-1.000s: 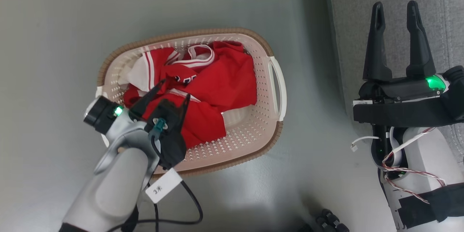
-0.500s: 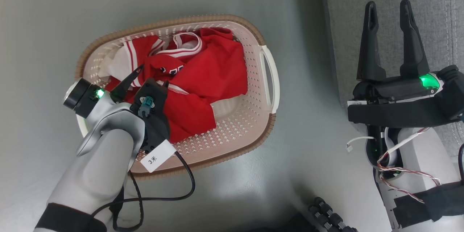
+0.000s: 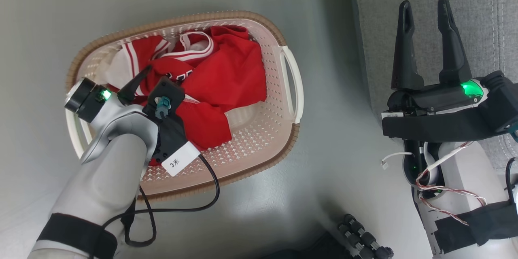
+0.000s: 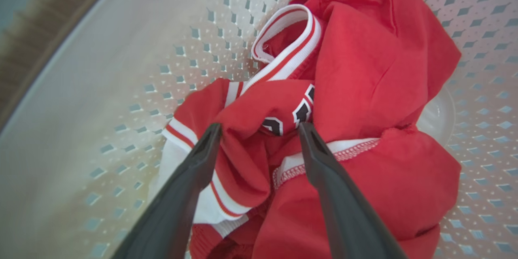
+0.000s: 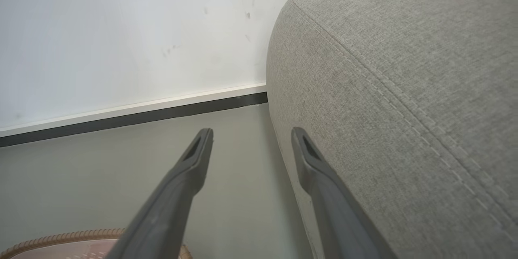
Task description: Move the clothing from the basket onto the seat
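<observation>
Head view: basket (image 3: pixel 226 14) sits on the floor (image 3: pixel 332 149), apart from the seat (image 3: pixel 483 20) on the robot's right. The clothing (image 3: pixel 226 73) is all still inside it, w/ bare basket bottom showing at the end nearer the seat; nothing on the seat yet. The left tool (image 3: pixel 161 77) hovers over the pile, one finger showing, the other behind its wrist housing. The right tool (image 3: pixel 424 5) hangs over the seat's edge, jaws wide, empty. Left wrist view: jaws spread wide w/ a red fold carrying black lettering (image 4: pixel 301 111) btwn the tips. The tips are still above the cloth and not pinching, so nothing's held. Right wrist view: fingers apart, holding nothing; seat corner on one side, floor & wall (image 5: pixel 121 40) beyond. Step, as I read it: reach for the 1st garment, grasp not yet made. Next move prob. needs the tips lowered round that fold, a firm close, then a lift clear of the rim before swinging to the seat. The pieces look tangled, so both may come up. Vs. 1 s ago: the whole head picture has slid left & up, so the cam moved, not the basket. Clothing lies the same. The left tool looks lower over the pile, 2nd finger now hidden. Both tools are as wide as before.
</observation>
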You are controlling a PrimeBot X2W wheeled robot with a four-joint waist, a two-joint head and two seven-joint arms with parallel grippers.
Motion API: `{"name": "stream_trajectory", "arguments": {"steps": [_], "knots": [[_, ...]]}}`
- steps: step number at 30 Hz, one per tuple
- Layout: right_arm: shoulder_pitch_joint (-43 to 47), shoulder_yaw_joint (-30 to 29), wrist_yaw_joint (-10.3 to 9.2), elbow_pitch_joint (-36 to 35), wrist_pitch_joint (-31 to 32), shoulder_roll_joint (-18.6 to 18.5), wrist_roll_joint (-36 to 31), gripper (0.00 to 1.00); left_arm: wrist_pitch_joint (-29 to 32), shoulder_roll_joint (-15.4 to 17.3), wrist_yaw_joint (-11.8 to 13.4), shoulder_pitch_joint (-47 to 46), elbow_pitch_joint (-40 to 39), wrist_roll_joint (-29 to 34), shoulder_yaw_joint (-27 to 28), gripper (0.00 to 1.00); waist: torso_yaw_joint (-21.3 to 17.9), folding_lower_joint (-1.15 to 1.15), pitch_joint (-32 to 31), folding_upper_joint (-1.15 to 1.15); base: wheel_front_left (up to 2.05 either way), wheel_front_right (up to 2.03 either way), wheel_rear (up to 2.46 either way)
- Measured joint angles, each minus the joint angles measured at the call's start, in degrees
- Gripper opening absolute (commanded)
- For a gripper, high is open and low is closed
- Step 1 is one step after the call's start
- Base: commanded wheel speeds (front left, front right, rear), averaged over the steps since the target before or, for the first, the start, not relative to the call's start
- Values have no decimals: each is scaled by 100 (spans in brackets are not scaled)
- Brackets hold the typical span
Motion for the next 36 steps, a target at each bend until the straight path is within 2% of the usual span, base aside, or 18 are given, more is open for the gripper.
{"name": "stream_trajectory", "arguments": {"steps": [9, 10, 12, 13, 14, 15, 16, 28, 36], "knots": [[2, -9, 8, 35, 0, 21, 0, 100, 45, -121, 152, -218, 342, 52, -63, 100, -110, 0, 76, 0, 0, 0, 0], [2, -16, 8, 37, 0, 22, 0, 100, 62, -130, 166, -250, 374, 52, -67, 94, -114, 0, 82, 0, 0, 0, 0], [-1, -29, 8, 48, 0, 23, -2, 100, 66, -158, 230, -282, 417, 58, -83, 47, -119, 0, 87, 0, 0, 0, 0], [-3, -30, 9, 48, 0, 24, -8, 100, 67, -175, 270, -285, 447, 97, -97, 33, -119, 0, 87, 0, 0, 0, 0], [-6, -29, 10, 48, 0, 26, -9, 100, 67, -186, 279, -292, 492, 138, -110, 24, -119, 0, 85, 0, 0, 0, 0], [-11, -29, 22, 48, 0, 29, -15, 100, 68, -194, 291, -302, 532, 168, -121, 7, -119, 0, 83, 0, 0, 0, 0], [-14, -31, 35, 48, 0, 30, -27, 100, 68, -201, 296, -312, 558, 171, -124, 0, -118, 0, 81, 0, 0, 0, 0], [-10, -120, 103, 182, 0, 44, -77, 100, -169, -404, 320, -394, 703, 155, -211, 0, 26, 0, -85, 0, 0, 0, 0], [21, -265, 186, 422, 0, -8, -163, 100, -670, -510, 287, -242, 662, -44, -288, 0, 208, 0, -397, 0, 0, 0, 0]]}}
